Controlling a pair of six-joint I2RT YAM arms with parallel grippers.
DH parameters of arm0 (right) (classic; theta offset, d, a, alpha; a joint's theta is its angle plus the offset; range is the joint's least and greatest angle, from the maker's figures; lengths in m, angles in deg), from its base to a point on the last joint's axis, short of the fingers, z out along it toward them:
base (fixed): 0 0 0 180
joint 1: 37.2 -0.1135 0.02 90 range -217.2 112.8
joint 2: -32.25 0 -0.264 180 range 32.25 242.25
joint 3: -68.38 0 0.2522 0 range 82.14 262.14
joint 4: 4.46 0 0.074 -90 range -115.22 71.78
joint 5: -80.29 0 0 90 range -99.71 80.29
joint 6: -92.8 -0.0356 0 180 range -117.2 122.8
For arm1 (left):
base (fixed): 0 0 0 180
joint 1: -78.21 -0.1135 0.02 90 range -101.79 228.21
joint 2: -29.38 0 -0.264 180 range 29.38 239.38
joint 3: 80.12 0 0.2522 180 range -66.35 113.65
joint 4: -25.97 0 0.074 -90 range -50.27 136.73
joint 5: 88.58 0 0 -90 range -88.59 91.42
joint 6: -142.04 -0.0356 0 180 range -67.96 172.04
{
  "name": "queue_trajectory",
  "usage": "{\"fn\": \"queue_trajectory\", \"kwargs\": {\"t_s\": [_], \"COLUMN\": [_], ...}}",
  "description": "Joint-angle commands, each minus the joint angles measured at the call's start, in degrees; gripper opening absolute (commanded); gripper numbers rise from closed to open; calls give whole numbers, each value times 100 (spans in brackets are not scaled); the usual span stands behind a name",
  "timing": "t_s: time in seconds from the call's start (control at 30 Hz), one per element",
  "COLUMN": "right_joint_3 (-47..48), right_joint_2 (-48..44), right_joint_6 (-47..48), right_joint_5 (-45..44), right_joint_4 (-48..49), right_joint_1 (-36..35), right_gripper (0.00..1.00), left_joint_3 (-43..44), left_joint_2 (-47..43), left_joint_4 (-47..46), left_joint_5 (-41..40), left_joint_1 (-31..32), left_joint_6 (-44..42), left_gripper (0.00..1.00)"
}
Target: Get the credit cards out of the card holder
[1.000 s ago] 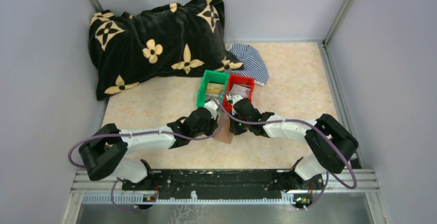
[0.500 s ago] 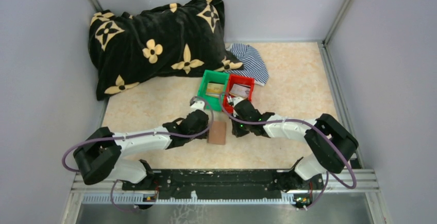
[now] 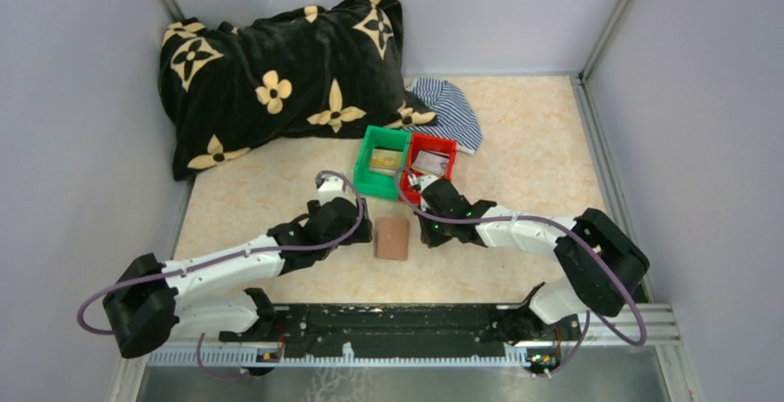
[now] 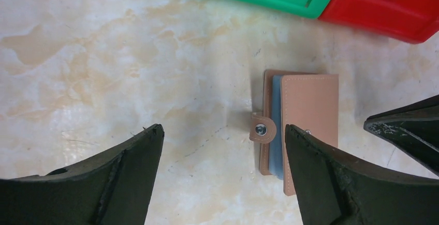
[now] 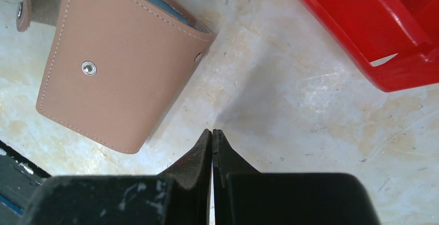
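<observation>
A beige, marble-patterned table top (image 3: 527, 143) is enclosed by plain grey walls (image 3: 83, 97). At the back, a black plush blanket with cream flower motifs (image 3: 277, 69) is heaped, and a blue-and-white striped cloth (image 3: 448, 111) is partly tucked under it. A green plastic bin (image 3: 362, 173) and a red plastic bin (image 3: 451, 154) are set side by side, touching. A gold-tan credit card (image 3: 386, 159) is seen in the green one and a silvery-grey credit card (image 3: 428, 162) in the red one; any print on them is too small to be read.

The tan leather-like folding card holder (image 3: 392, 237) is laid flat on the table just in front of the bins, apart from them and between the two arms. It is folded shut, so its pockets are hidden; only blue-grey inner edges are shown. Its strap tab (image 4: 261, 128) with a metal snap is left unfastened, and a matching stud (image 5: 89, 68) is seen on the cover. No lettering can be made out on it.

The left gripper (image 4: 222, 132) is spread wide above the table with nothing grasped. The right gripper (image 5: 213, 132) is clenched, finger against finger, on nothing, just beside the holder's corner. Both bins are cut off in the wrist views.
</observation>
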Motion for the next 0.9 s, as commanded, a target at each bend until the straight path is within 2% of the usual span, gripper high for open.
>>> {"fn": "queue_trajectory", "kwargs": {"t_s": [0.0,0.1,0.23,0.4,0.47,0.67,0.87], "right_joint_3": [397,473,527,465,391,187,71], "right_joint_2": [-270,-353,-414,-433,-507,-839,-985], "right_joint_6": [151,158,158,40,3,-44,-49], "right_joint_5": [-140,-76,-73,-250,-263,-421,-485], "right_joint_4": [-85,-126,-144,-180,-174,-231,-266], "right_joint_1": [43,43,39,43,43,43,47], "right_gripper": [0,0,0,0,0,0,0], "left_joint_3": [124,236,496,935,857,423,214], "left_joint_2": [-221,-285,-299,-64,-69,181,525], "left_joint_4": [352,436,10,-390,-833,-2397,-2702], "left_joint_5": [-590,-565,350,986,1428,2807,2952], "left_joint_1": [-25,-23,-3,177,177,178,177], "left_joint_6": [-39,-73,-322,-424,-422,-399,-333], "left_gripper": [92,91,89,79,74,70,69]}}
